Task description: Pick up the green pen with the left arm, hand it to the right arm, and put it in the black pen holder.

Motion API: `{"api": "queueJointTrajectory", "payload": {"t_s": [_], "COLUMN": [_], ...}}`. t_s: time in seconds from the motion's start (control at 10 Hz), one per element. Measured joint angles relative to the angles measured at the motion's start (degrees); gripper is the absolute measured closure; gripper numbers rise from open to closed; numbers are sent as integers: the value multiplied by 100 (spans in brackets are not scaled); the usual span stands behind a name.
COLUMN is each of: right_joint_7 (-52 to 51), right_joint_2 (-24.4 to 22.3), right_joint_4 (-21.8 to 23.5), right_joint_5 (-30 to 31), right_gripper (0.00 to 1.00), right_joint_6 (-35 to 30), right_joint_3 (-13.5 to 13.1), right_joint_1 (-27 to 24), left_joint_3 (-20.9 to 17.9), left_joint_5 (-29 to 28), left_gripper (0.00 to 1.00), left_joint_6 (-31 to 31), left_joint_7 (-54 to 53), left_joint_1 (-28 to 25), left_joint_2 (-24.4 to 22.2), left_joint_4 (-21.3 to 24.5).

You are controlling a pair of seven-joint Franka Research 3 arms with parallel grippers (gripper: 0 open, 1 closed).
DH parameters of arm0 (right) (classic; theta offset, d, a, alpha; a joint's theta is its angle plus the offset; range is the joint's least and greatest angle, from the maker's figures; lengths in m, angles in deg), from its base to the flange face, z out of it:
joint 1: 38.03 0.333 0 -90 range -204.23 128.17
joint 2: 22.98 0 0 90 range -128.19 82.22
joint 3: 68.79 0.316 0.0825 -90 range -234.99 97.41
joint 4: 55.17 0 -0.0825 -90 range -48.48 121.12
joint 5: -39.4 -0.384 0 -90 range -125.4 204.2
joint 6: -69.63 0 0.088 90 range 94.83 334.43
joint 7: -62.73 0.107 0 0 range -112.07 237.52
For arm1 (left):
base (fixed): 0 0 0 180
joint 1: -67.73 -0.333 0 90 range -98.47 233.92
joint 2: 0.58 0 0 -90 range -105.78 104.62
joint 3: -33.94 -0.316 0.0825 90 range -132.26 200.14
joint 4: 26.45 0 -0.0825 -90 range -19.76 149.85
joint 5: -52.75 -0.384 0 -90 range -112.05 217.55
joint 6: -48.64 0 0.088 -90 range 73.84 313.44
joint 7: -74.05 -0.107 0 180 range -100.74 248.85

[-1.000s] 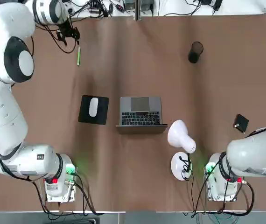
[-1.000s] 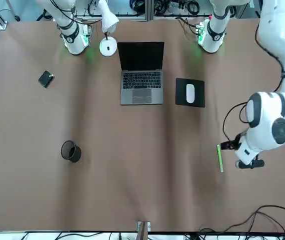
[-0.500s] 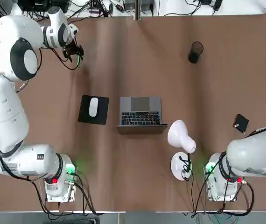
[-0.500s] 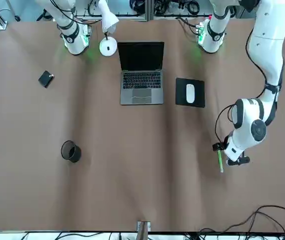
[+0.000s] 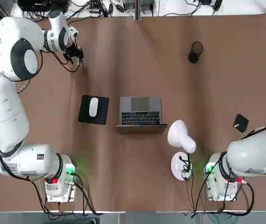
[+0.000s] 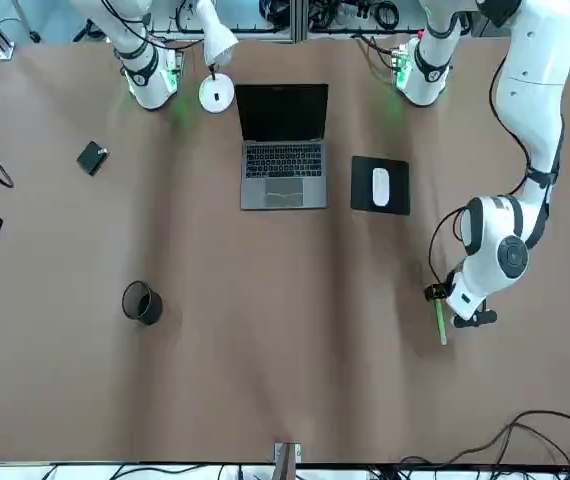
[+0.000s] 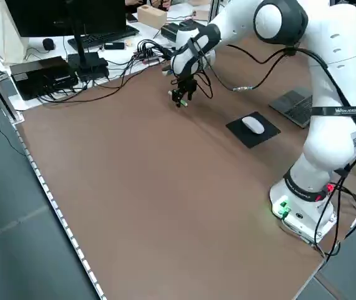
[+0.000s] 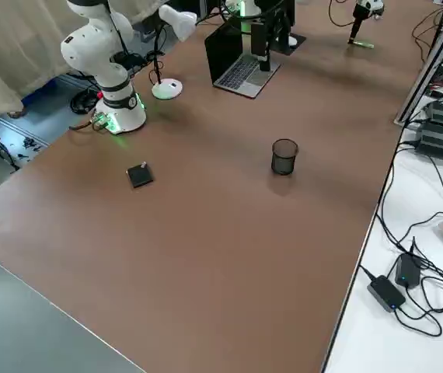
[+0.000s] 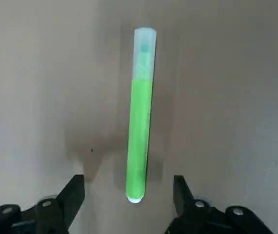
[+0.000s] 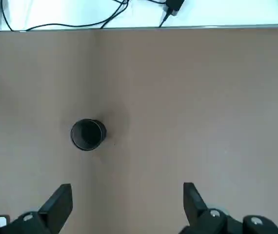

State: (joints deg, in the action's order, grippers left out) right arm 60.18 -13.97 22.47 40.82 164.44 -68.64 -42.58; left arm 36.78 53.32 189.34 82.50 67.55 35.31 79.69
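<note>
Left wrist view: the green pen [image 9: 139,114] lies flat on the brown desk [image 9: 236,97], one end sitting between the left hand's [image 9: 129,195] two black fingers [image 9: 73,195]. The fingers are spread wide on either side of the pen and do not touch it; the hand holds nothing.

From overhead, the left hand [image 5: 75,55] is at the far left part of the desk, beyond the mouse [image 5: 93,107] on its black pad [image 5: 93,110]. The black pen holder [image 5: 195,52] stands upright far off toward the right side, well apart from the pen. A laptop [image 5: 141,112] sits mid-desk, with a white lamp [image 5: 181,140] nearby.

The right hand [image 10: 127,207] hangs high above the desk, looking down on the pen holder [image 10: 87,134], its fingers [image 10: 58,202] wide apart and empty.
</note>
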Motion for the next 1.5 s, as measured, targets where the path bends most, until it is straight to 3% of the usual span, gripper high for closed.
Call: {"api": "queueJointTrajectory", "payload": {"t_s": [0.3, 0.5, 0.7, 0.9, 1.2, 1.5], "right_joint_7": [748, 902, 917, 1203, 2548, 4112], "right_joint_2": [13, 13, 21, 108, 374, 551], "right_joint_4": [-7, -8, -4, 48, 102, 103], "right_joint_5": [-2, -2, -42, -566, -1234, -1668], "right_gripper": [0, 0, 0, 0, 0, 0], "right_joint_6": [-168, -259, -482, -552, -508, -124], "right_joint_3": [1, 2, 3, 2, 10, 33], "right_joint_1": [83, 143, 201, 224, 459, 1070], "left_joint_3": [-4, -26, 10, 92, 381, 904], "left_joint_5": [-2, -20, -21, -21, -28, -208], "left_gripper": [45, 78, 82, 82, 82, 82], "left_joint_6": [28, 32, 94, 131, 44, -659], "left_joint_7": [0, -2, -34, -106, -766, -1774], "left_joint_1": [1, -22, 5, 31, 65, 87], "left_joint_2": [45, 21, 11, -237, -951, -1232], "left_joint_4": [-1, -7, -38, -169, -421, -871]}}
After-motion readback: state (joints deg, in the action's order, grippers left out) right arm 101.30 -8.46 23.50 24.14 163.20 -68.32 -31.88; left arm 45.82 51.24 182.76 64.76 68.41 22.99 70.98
